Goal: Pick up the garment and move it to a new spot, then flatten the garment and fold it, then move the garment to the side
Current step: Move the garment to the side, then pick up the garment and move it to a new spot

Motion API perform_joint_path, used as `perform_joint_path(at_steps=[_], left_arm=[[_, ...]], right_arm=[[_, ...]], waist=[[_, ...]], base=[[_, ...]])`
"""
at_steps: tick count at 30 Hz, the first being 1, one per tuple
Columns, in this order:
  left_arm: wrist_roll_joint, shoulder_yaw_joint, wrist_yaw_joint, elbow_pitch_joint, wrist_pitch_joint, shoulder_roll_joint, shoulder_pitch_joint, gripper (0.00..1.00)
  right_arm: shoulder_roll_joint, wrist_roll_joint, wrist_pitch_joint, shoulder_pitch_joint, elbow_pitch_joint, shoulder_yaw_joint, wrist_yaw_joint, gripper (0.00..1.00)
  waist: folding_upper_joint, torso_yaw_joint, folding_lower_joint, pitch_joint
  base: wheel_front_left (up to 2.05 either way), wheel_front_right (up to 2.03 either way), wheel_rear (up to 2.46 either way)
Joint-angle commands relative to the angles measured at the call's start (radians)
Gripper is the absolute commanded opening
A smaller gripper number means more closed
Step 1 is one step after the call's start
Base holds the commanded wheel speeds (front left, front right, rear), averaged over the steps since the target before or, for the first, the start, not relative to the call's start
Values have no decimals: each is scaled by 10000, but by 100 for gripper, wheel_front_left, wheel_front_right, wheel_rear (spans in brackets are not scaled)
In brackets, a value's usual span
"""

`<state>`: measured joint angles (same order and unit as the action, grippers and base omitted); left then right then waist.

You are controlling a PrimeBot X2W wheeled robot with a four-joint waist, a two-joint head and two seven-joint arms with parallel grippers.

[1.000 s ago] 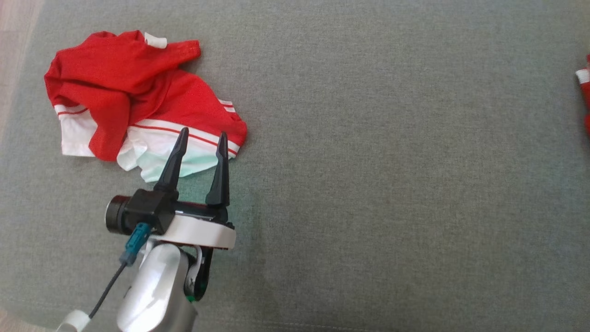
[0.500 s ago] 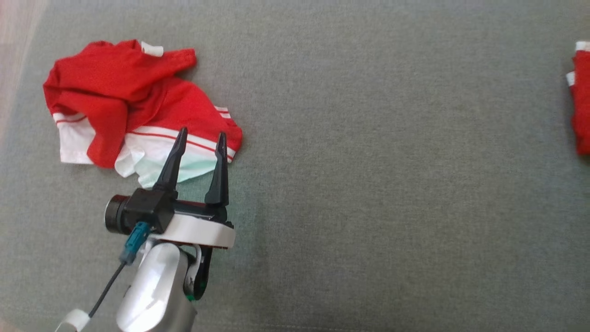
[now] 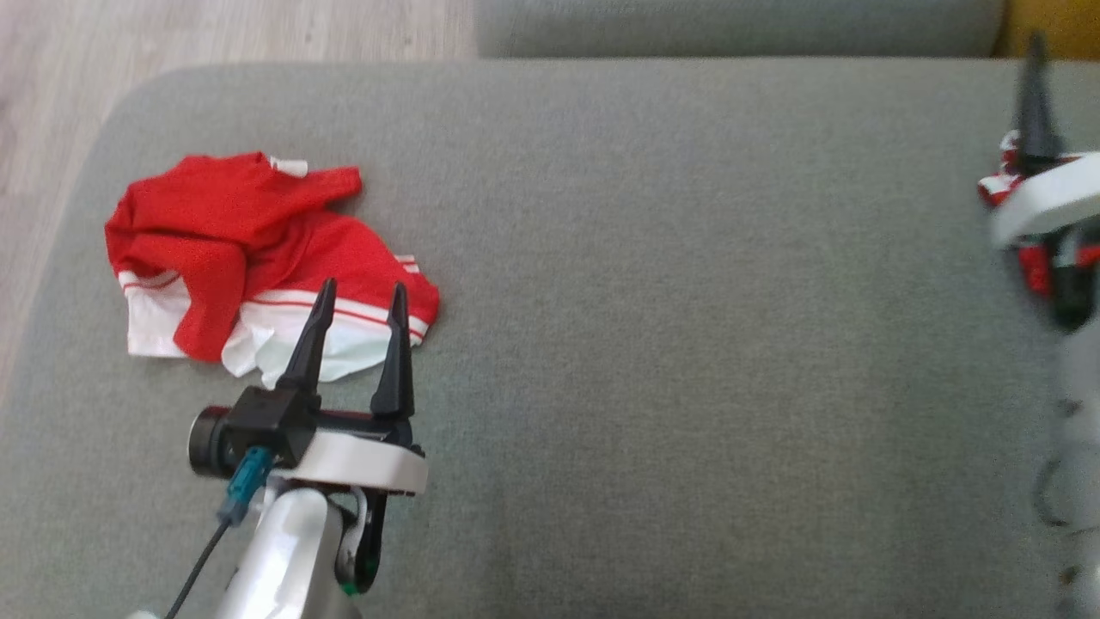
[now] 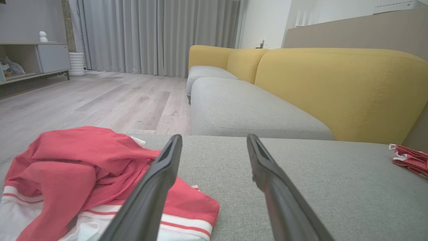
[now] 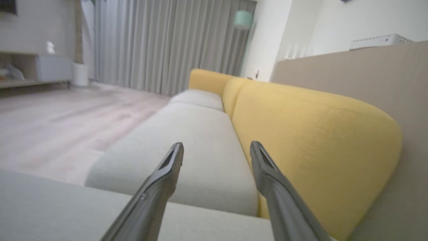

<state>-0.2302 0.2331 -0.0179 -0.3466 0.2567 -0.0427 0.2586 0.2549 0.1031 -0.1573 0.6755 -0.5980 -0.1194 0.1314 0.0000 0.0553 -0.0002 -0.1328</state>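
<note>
Left gripper (image 3: 363, 284): two dark fingers spread apart, nothing between them. It sits low left in the head view, fingers pointing toward the far side of the grey seat cushion (image 3: 687, 344). The tips overlap the near right edge of the crumpled garment (image 3: 232, 223). Contact with the cloth cannot be judged.

Crumpled garment: red fabric with a white band and thin red stripes along the hem, and a small white tag at the far edge. It lies bunched on the left end of the cushion, near the rounded left corner. Folds are heaped over one another, with the white part toward the near side. In the left wrist view it takes the left foreground, and the left finger crosses in front of its right corner.

Right gripper (image 5: 216, 144): fingers likewise wide apart and empty, pointing along the sofa toward a second grey seat (image 5: 200, 134) and the yellow backrest (image 5: 317, 140). In the head view it appears blurred at the right edge, just over a second garment (image 4: 409, 160). That one is red and white, small and compact, at the far right of the cushion, well apart from the crumpled one.

Surroundings: pale wood floor (image 4: 100, 100) beyond the left end of the cushion, grey curtains (image 4: 150, 33) at the far wall.
</note>
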Motion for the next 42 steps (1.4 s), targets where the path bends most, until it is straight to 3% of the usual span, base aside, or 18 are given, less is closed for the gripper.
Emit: perform_joint_path(at_steps=[1,6,10,18,31,37,42], left_arm=[[86,-393,-8,328,51,-76,151,100],[170,-548,-69,407,51,-76,-90,100],[209,-622,-114,474,51,-76,-270,100],[195,-647,-191,456,51,-76,-740,100],[51,-552,-139,530,51,-76,-835,100],[85,-539,-141,497,51,-76,-830,100],[119,-503,-110,479,51,-76,-865,100]], right_arm=[[-191,-262,-169,-161,591,255,-7,100],[-1479,-1224,-457,-1560,2173,516,-7,100],[-1962,-1593,-674,-2869,2856,800,-7,100],[-2043,-2818,-1011,-4911,3054,1125,-7,100],[-2046,-2768,-1042,-5353,3467,1213,-7,100],[-2046,-2856,-1043,-5496,3549,1317,-7,100],[-2046,-2838,-1043,-5713,3591,1727,-7,100]], waist=[[0,-119,2,250],[0,-225,2,519],[0,-300,2,619],[0,-418,2,796],[0,-395,2,903],[0,-49,2,956],[0,637,2,1099]], base=[[0,0,0],[0,0,0],[0,0,0],[0,0,0],[0,0,0],[0,0,0],[0,0,0]])
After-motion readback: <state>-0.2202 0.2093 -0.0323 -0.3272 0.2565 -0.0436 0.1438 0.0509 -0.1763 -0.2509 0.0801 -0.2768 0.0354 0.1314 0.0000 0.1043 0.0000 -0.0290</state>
